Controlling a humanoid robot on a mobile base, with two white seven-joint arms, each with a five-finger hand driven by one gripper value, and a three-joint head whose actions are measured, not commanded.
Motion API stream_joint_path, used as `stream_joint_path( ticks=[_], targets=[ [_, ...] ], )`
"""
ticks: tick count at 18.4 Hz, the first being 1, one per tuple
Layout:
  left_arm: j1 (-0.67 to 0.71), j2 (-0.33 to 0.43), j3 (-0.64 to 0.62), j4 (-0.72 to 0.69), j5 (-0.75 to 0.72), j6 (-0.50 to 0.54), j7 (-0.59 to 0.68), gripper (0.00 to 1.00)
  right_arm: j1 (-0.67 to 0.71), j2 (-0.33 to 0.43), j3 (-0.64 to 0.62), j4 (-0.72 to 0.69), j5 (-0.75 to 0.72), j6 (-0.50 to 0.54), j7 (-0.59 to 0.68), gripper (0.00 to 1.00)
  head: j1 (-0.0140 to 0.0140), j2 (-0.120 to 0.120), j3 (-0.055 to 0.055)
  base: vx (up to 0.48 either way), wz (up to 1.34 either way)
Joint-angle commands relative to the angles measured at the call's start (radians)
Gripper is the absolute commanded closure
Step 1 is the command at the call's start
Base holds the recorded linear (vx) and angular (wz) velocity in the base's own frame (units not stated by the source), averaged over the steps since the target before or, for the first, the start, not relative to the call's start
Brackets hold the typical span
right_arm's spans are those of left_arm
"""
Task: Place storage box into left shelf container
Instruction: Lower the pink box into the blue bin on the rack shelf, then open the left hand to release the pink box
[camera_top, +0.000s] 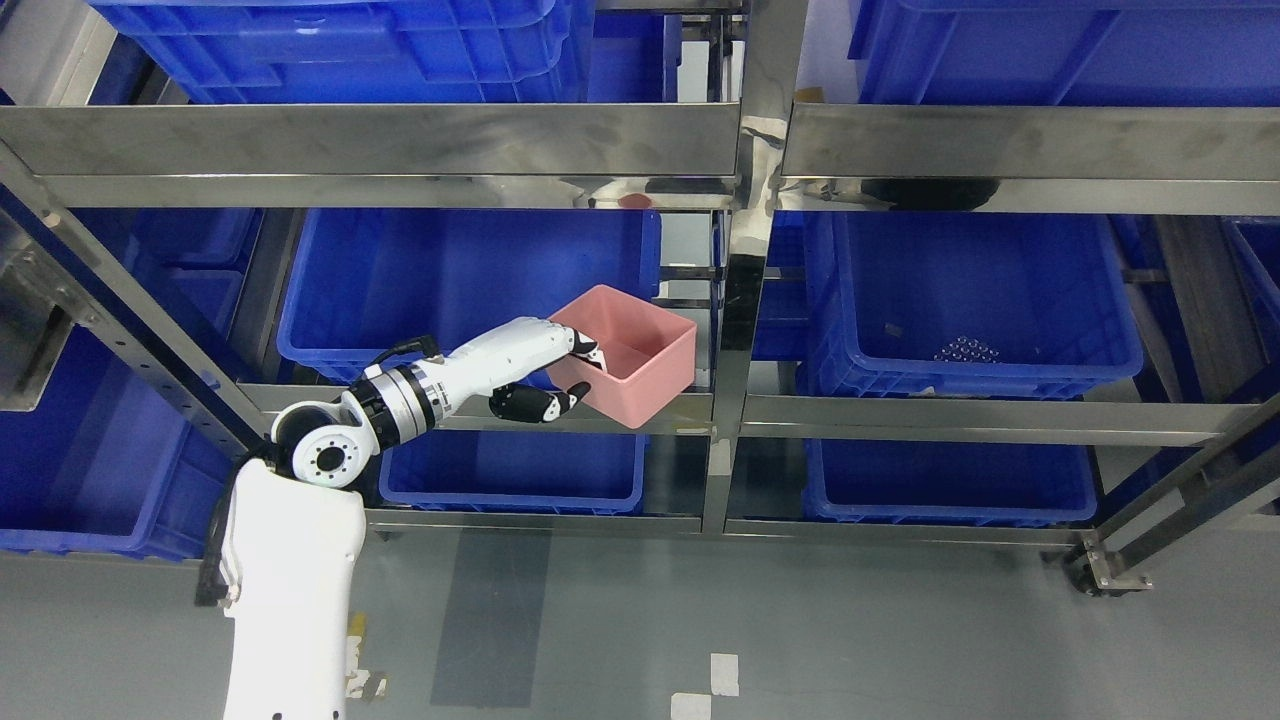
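Head view: the left hand (545, 370) holds the pink storage box (628, 355) at the front of the shelf.

The fingers (585, 350) are clamped on the near wall of the box, some hooked inside over the rim, the thumb under it. The box is tilted, just beyond the fingertips, over the steel rail (560, 415), and the left blue container (460, 290) lies behind and above the fingers. To do it well, I think the hand should carry the box higher over the container's front rim, level it, and only then let go. The right hand is not visible.
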Motion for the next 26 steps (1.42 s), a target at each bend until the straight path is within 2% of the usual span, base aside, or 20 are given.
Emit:
stream_joint_path(
  ticks=[1, 8, 12, 13, 14, 15, 16, 19, 21, 23, 26],
  targets=[
    [-0.053, 0.062, 0.127, 0.166, -0.033, -0.001, -0.001, 0.96, 0.008, -0.017, 0.0, -0.017, -0.003, -0.001, 0.001, 0.0, 0.0, 0.0, 0.0, 0.021, -0.01],
    [-0.118, 0.186, 0.21, 0.215, -0.034, -0.001, -0.001, 0.95, 0.008, -0.017, 0.0, -0.017, -0.003, -0.001, 0.001, 0.0, 0.0, 0.0, 0.0, 0.01, -0.01],
    [-0.132, 0.19, 0.218, 0.221, -0.061, -0.001, 0.005, 0.92, 0.008, -0.017, 0.0, -0.017, -0.003, -0.001, 0.001, 0.0, 0.0, 0.0, 0.0, -0.012, 0.0],
    [-0.132, 0.19, 0.229, 0.221, -0.061, -0.001, 0.008, 0.89, 0.008, -0.017, 0.0, -0.017, -0.003, -0.001, 0.001, 0.0, 0.0, 0.0, 0.0, -0.009, 0.03],
    [-0.132, 0.188, 0.24, 0.221, -0.059, -0.001, 0.008, 0.75, 0.008, -0.017, 0.0, -0.017, -0.003, -0.001, 0.001, 0.0, 0.0, 0.0, 0.0, -0.009, 0.03],
    [-0.132, 0.188, 0.24, 0.221, -0.059, -0.001, 0.008, 0.56, 0.008, -0.017, 0.0, -0.017, -0.003, -0.001, 0.001, 0.0, 0.0, 0.0, 0.0, 0.0, 0.0],
    [-0.132, 0.187, 0.24, 0.218, -0.059, -0.001, 0.008, 0.51, 0.008, -0.017, 0.0, -0.017, -0.003, -0.001, 0.001, 0.0, 0.0, 0.0, 0.0, 0.0, 0.0],
    [-0.132, 0.181, 0.241, 0.209, -0.053, -0.001, 0.008, 0.4, 0.008, -0.017, 0.0, -0.017, -0.003, -0.001, 0.001, 0.0, 0.0, 0.0, 0.0, 0.0, 0.0],
    [-0.13, 0.153, 0.243, 0.186, -0.044, -0.001, 0.008, 0.29, 0.008, -0.017, 0.0, -0.017, -0.003, -0.001, 0.001, 0.0, 0.0, 0.0, 0.0, 0.0, 0.0],
    [-0.128, 0.083, 0.246, 0.181, -0.039, -0.001, 0.01, 0.24, 0.008, -0.017, 0.0, -0.017, -0.003, -0.001, 0.001, 0.0, 0.0, 0.0, 0.0, 0.0, 0.0],
    [-0.13, 0.017, 0.246, 0.146, -0.03, -0.001, 0.031, 0.23, 0.008, -0.017, 0.0, -0.017, -0.003, -0.001, 0.001, 0.0, 0.0, 0.0, 0.0, 0.0, 0.0]
  ],
)
